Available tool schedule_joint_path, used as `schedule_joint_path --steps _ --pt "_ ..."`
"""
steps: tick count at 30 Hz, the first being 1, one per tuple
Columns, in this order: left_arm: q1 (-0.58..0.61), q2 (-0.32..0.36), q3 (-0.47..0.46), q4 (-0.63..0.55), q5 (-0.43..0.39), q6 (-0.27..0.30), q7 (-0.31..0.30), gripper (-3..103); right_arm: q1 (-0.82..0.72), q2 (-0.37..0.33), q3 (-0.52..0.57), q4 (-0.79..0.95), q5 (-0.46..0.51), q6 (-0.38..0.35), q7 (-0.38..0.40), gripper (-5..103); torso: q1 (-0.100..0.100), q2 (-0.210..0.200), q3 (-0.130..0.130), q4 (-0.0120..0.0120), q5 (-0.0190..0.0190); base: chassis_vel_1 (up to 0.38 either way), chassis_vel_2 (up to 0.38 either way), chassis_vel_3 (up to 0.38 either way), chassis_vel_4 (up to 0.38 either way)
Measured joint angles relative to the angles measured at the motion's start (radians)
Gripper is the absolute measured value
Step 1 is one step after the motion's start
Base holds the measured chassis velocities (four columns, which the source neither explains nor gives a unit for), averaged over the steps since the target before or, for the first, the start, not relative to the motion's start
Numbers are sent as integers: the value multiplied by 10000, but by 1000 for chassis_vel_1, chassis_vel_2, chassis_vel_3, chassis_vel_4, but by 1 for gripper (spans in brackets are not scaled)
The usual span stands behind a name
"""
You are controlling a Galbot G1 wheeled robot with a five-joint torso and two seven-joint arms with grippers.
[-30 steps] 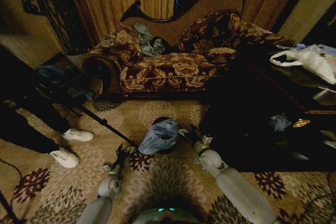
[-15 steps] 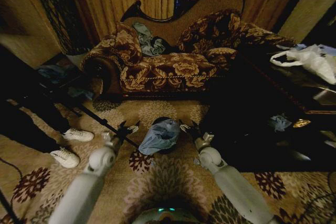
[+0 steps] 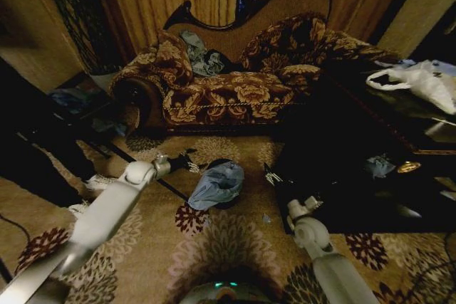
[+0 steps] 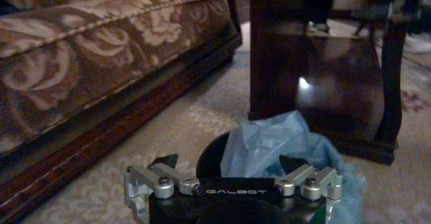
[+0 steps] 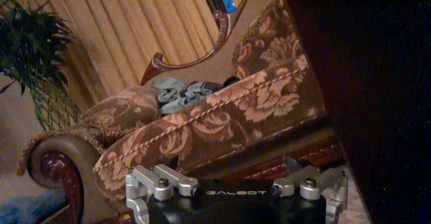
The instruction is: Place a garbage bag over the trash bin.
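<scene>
Floral carpet [image 3: 235,240], trash bin [image 3: 229,201] w/ garbage bag [image 3: 217,183], sofa [image 3: 235,83] behind

The garbage bag [image 4: 269,143] just ahead of the left gripper [image 4: 229,164] is thin, crinkled, faintly glossy plastic film; the trash bin [image 4: 210,156] under it looks smooth and matt; the gripper's finger mounts are bare metal.

sofa [image 3: 235,90] floral, by curtains | white plastic bag [image 3: 420,80] on dark table [image 3: 370,140]

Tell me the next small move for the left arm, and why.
Probably ease the left gripper toward the garbage bag and take its near edge. The bag lies bunched over the trash bin, its rim partly bare, and the gripper hangs open, empty, just beside it.
</scene>
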Motion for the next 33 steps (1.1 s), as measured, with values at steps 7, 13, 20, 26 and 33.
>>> schedule_joint_path --steps 7,13,20,26,33 --pt "-1475 -769 866 1812 648 -790 689 100 6 69 191 87 -103 24 -74 100 0 0 0 0 1 0 0 0 0" --pt "-1972 -976 1488 2428 659 -947 1155 100 80 55 177 -47 -155 52 -104 100 0 0 0 0 2 0 0 0 0" --pt "-1993 -960 1895 2867 759 -1354 1504 100 344 18 125 -440 -211 89 -141 100 -2 0 0 5 2 0 0 0 0" --pt "-2294 -1632 2027 3630 998 -1578 1390 100 495 -18 112 -609 -217 108 -133 100 -1 0 0 3 3 0 0 0 0" --pt "-2619 -2511 1868 4502 1558 -1772 1324 92 368 22 187 -687 -258 200 -129 100 -1 0 0 -1 5 0 0 0 0"
